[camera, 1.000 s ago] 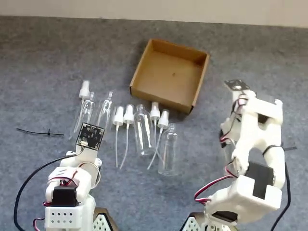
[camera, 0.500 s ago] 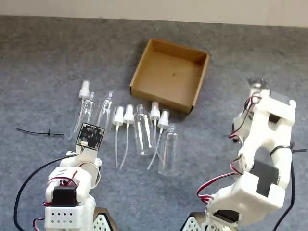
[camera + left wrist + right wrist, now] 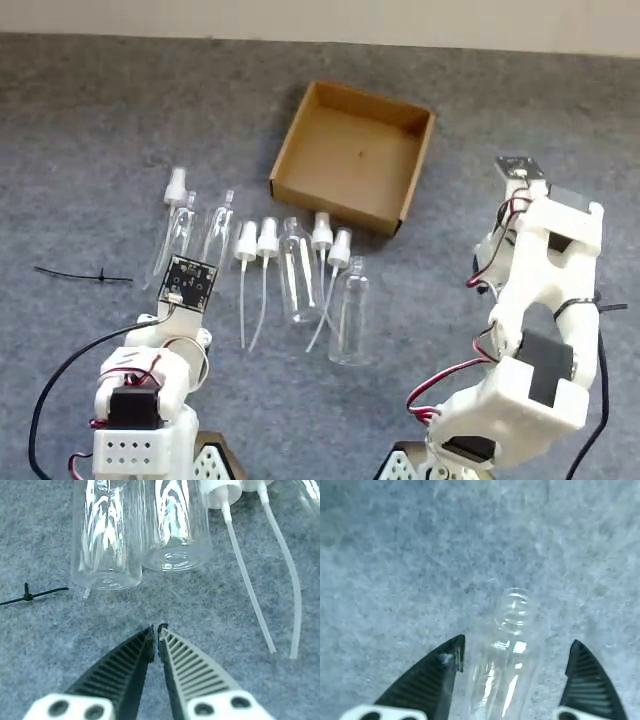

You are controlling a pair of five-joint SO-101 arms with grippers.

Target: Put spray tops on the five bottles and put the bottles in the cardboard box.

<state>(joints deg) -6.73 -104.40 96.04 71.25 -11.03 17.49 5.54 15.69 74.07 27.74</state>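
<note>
Bottles point(image 3: 348, 310) lie on the grey mat point(image 3: 110, 120).
The right gripper point(image 3: 517, 640) is wide open around one clear bottle point(image 3: 514, 611). The left gripper point(image 3: 155, 629) is pinched shut, holding nothing.

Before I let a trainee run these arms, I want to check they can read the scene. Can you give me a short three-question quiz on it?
1. True or false: no bottle lies in the cardboard box yet.
2. Pick one. The left gripper is: A, open over a spray top; B, shut on nothing; C, shut on a zip tie.
3. Fill in: between the open fingers of the right gripper is a clear ____ with no top on it.

Key: 1 true. 2 B. 3 bottle.
</note>
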